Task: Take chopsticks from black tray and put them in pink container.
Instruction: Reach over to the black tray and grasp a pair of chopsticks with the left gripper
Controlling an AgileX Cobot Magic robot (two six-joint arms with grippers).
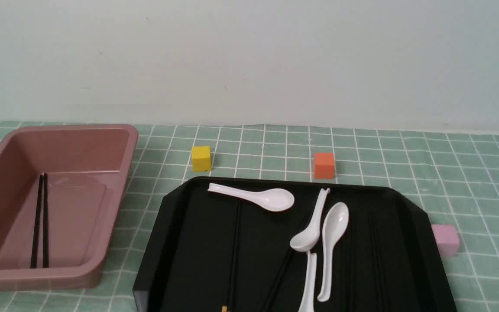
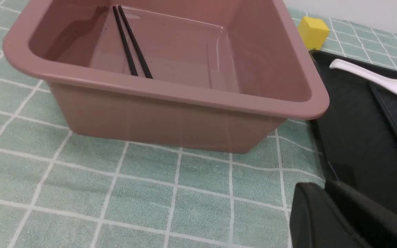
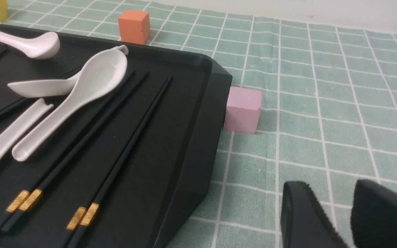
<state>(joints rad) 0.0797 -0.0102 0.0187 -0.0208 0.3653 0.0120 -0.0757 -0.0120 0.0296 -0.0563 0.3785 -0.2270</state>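
Green gridded cloth (image 1: pixel 483 195) before pale wall (image 1: pixel 249 60). Tray (image 1: pixel 197 242) at lower center; bin (image 1: pixel 72 208) at left, cloth strip between. Open cloth at right, beyond pink cube (image 1: pixel 445 239). Chopsticks (image 1: pixel 234 251) in tray, one pair in bin. Left fingers (image 2: pixel 350 213) nearly together, holding nothing visible; right fingers (image 3: pixel 305 213) apart, empty.

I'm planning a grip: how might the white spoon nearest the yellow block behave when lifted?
The white spoon looks rigid, likely ceramic or plastic. Its glossy surface could slip. The rounded bowl may let it rock if nudged.
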